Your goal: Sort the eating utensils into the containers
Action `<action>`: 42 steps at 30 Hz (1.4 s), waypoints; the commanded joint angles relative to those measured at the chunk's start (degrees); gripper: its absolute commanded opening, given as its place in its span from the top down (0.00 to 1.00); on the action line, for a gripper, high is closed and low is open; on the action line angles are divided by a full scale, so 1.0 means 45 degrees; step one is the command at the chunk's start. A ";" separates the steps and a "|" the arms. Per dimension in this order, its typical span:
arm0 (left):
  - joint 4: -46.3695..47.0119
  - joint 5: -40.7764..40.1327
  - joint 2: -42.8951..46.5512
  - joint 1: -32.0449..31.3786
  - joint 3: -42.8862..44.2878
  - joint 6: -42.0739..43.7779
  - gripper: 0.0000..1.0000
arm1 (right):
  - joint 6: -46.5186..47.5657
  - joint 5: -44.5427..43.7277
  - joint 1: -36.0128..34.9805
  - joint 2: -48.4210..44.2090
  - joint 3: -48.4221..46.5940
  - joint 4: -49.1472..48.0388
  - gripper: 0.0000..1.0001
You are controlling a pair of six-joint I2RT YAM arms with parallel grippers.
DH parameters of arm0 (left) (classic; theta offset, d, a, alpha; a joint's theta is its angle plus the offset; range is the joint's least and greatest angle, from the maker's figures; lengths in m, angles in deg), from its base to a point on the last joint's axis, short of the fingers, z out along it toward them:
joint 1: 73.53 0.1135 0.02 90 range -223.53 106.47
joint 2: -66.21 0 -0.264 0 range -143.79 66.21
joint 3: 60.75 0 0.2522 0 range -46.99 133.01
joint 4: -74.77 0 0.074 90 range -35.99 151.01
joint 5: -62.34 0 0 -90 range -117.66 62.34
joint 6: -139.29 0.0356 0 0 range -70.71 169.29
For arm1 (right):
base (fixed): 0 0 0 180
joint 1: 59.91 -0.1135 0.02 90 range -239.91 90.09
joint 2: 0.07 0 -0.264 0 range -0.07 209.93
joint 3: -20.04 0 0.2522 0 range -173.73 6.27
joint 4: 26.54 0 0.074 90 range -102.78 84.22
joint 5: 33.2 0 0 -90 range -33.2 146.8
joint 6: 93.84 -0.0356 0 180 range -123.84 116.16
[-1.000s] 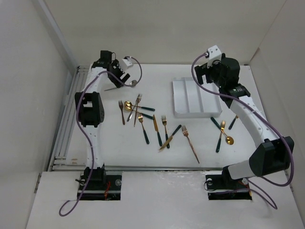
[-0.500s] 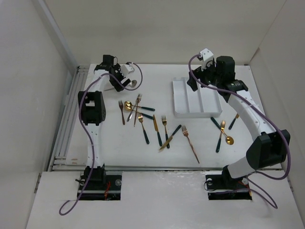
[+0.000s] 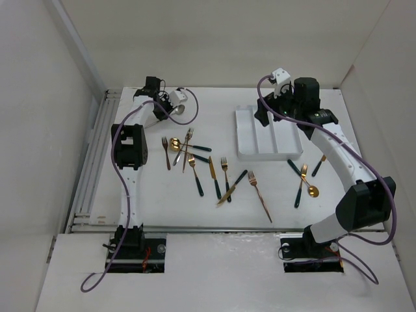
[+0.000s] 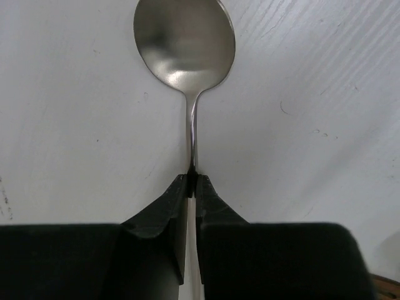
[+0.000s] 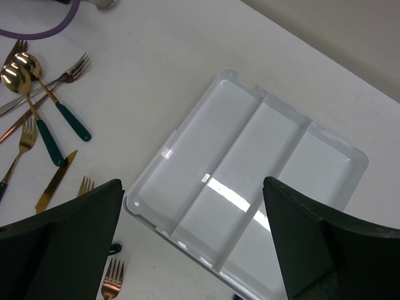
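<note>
Fingers [image 4: 159, 209] of the left tool [image 4: 192, 180] covered most of the handle of the silver spoon [image 4: 185, 44] in the left wrist view, so we could not see how far it ran below the black tips. Those tips were pressed together on the thin neck, clamping it. The spoon's plain oval bowl sat at the top centre of that frame over the white tabletop [image 4: 312, 94]; we could not tell whether it touched. From the overhead camera this spoon was hard to pick out at the upper left, lost among the tool and a loop of purple cable [image 5: 37, 32].

The right tool [image 5: 192, 184] stood spread wide and gripped nothing. Only the dark inner edges of its fingers showed at the lower corners of the right wrist view, the rest cut off by the frame. Between them lay the white tray [image 5: 220, 119], slanted across the centre, its three long compartments bare and glossy, its lower right end hidden behind a finger.

We saw the loose utensils [image 3: 212, 168] scattered across the middle of the overhead frame. They had gold heads on dark green handles, some were all gold, and several crossed one another. A smaller group [image 3: 300, 188] lay lower right of the tray. Some were too small for us to tell knife from fork.
</note>
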 commanded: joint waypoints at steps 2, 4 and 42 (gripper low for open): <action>-0.1435 0.0305 -0.0443 -0.0012 0.0156 -0.0081 1.00 | -0.0079 -0.0307 -0.0077 -0.0643 -0.0350 -0.0300 0.02; -0.1436 0.0305 -0.0443 -0.0012 0.0156 -0.0199 1.00 | -0.0079 -0.0444 -0.0077 -0.0780 -0.0233 -0.0300 0.02; 0.6220 0.3528 0.6178 -0.2685 -0.2501 -1.6470 1.00 | -0.7871 -0.6127 -0.0428 -0.5175 0.3655 -0.1160 0.10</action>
